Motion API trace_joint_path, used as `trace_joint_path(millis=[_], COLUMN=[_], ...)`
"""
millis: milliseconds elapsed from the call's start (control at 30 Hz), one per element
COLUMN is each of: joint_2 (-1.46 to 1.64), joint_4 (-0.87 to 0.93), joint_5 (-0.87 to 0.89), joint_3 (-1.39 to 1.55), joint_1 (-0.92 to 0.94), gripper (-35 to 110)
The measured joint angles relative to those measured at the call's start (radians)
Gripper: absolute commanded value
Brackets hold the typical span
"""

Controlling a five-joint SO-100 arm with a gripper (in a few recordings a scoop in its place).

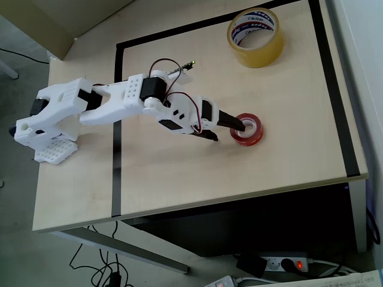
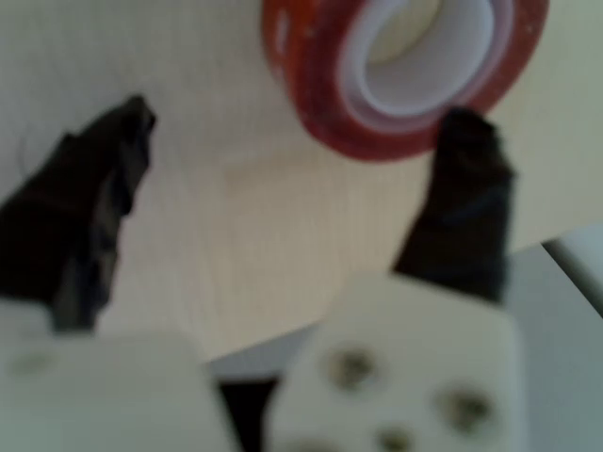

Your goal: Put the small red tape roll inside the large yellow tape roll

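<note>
Pincer (image 2: 297, 141) wide open, one tip at small red tape roll (image 2: 400, 71); large yellow tape roll (image 1: 255, 37) well apart.

The white arm (image 1: 119, 104) stretches out low from its base at the left of the overhead view, reaching rightward with its elbow raised and red and black wires looping over the joint. The gripper (image 1: 230, 128) sits at the far end, its black fingers (image 2: 462, 207) spread wide apart. In the wrist view one finger angles in from the left, the other stands at the right, tips well separated.
</note>
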Motion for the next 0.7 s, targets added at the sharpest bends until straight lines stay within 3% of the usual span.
trace_joint_path(millis=[300,700], joint_2=[-0.014,-0.029], joint_4=[-0.008,0.038], joint_5=[0.000,0.000], joint_3=[-0.015,-0.021], joint_1=[-0.011,-0.023], gripper=[25,9])
